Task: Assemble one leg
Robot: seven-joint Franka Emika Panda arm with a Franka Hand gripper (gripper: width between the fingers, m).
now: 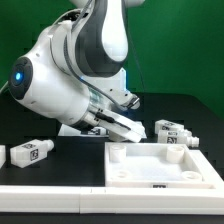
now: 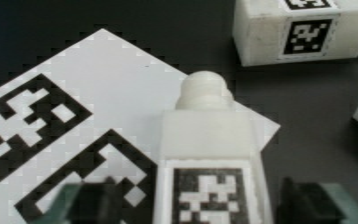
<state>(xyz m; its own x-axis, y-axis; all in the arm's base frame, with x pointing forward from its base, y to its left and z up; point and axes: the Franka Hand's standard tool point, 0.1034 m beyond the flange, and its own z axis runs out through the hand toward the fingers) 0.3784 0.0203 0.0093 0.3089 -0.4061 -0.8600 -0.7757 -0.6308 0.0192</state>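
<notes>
Status: pick-up under way, fitting not started.

Claw: the wrist view shows one finger on each side of the leg, jaws still open wider than the leg. A clear gap shows on either side. The fingertips sit at the frame edge, and the leg is not gripped yet. Nothing else is in the claw.

Leg position: tagged end lies between the fingers, rounded peg end points away from the wrist. It lies over the marker board and still rests on the surface. In the exterior view the claw hides most of it. The arm is tilted well over, low above the worktop, near the corner of the square top piece on the exterior view's left.

Not done, as far as shown:
- leg is not upright and not over any corner of the square top piece
- no leg stands in that piece; its visible corners are bare
- seating and turning the peg home are all ahead

Other parts: one spare leg lies loose toward the exterior view's left. A pair of spare legs lies beyond the square top piece on the right, untouched.

Estimate: roughly a third along, with the delicate part to come
</notes>
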